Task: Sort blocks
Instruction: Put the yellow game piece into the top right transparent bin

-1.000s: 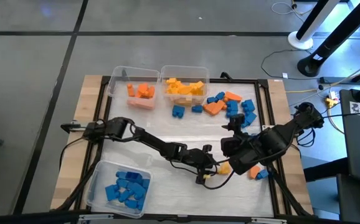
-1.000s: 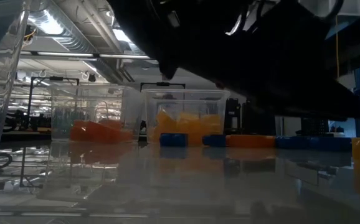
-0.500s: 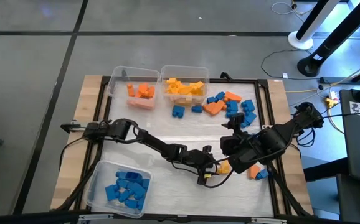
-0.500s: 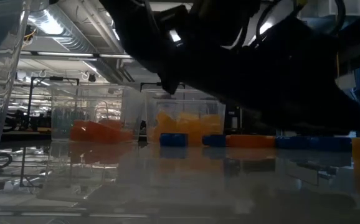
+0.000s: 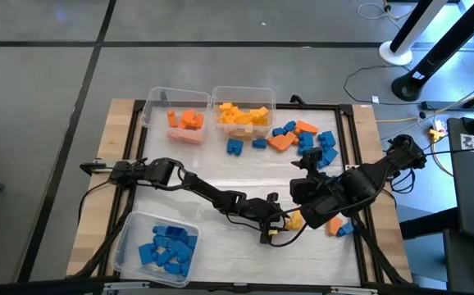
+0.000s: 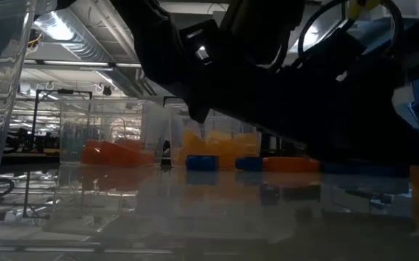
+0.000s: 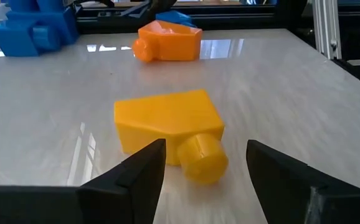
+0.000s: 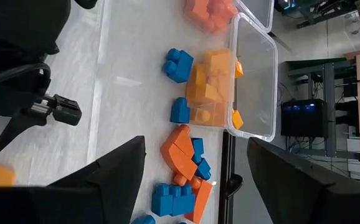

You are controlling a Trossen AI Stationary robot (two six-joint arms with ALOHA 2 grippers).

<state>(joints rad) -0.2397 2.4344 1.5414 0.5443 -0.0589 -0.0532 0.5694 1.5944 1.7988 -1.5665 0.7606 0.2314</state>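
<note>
From above, the left gripper (image 5: 276, 230) sits low over the white mat, its arm stretched flat across the table from the left edge. The yellow block (image 5: 294, 220) lies just beyond its fingertips, on the side toward the right gripper (image 5: 312, 169). That right arm hangs high over the same patch, but its claw points away, toward the loose pile of blue and orange blocks (image 5: 303, 139) next to the bin of yellow blocks (image 5: 243, 112). The left claw is the nearer one to the yellow block. The bin of orange blocks (image 5: 178, 115) stands beside the yellow bin, and the bin of blue blocks (image 5: 158, 244) is well apart, at the table's near left.

At table height both arms are only dark masses overhead; neither claw can be read here.

Through the left wrist camera, the yellow block (image 7: 169, 129) lies flat on the mat straight ahead of the fingers (image 7: 130, 180), which stand wide apart and hold nothing. Its long axis runs across the gap, one stud facing the claw. An orange block (image 7: 167, 42) lies farther on.

Through the right wrist camera, the right claw's fingers (image 8: 105, 180) are spread wide and empty.
</note>
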